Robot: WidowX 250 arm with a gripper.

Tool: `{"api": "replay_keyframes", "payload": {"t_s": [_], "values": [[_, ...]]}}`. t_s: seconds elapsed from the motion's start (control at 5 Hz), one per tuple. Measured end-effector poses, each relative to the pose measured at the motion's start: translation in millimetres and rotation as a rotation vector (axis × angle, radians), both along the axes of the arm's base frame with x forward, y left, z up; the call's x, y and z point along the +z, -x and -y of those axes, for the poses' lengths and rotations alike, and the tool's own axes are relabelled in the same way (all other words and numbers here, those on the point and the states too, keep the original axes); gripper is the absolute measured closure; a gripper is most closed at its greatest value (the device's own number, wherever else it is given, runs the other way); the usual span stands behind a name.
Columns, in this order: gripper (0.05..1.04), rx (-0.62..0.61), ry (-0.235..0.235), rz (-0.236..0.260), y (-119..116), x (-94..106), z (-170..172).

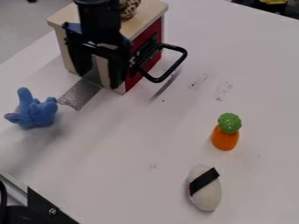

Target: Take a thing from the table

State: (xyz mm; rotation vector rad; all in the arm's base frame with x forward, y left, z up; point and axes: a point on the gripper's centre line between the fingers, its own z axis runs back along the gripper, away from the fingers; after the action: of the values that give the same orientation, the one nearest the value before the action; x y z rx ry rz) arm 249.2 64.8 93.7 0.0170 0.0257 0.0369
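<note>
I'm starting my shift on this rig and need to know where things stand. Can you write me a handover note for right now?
End effector: open, nothing between its fingers, in front of the box with the red side.
Job's things: the task names no particular one. On the table are a blue soft toy at the left, an orange toy with a green top at the right, and a white toy with a black band nearer the camera.
Done: no pick yet.
Left: choose one, grasp it, take it off the table.
</note>
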Motion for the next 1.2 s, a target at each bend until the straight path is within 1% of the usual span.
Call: {"api": "replay_keyframes", "payload": {"t_s": [0.2, 0.4, 0.6, 0.8, 1.0, 1.2], "values": [[0.084, -0.034, 0.007, 0.055, -26, 23.4, 15], [0.084, -0.008, 0.049, 0.13, -55, 56.5, 11], [0.084, 0.04, 0.049, 0.186, -78, 80.6, -15], [0.084, 0.069, 0.04, 0.205, -93, 87.0, -36], [0.084, 0.091, 0.026, 0.172, -103, 73.2, -56], [0.084, 0.097, 0.008, 0.134, -110, 54.7, -66]]}}
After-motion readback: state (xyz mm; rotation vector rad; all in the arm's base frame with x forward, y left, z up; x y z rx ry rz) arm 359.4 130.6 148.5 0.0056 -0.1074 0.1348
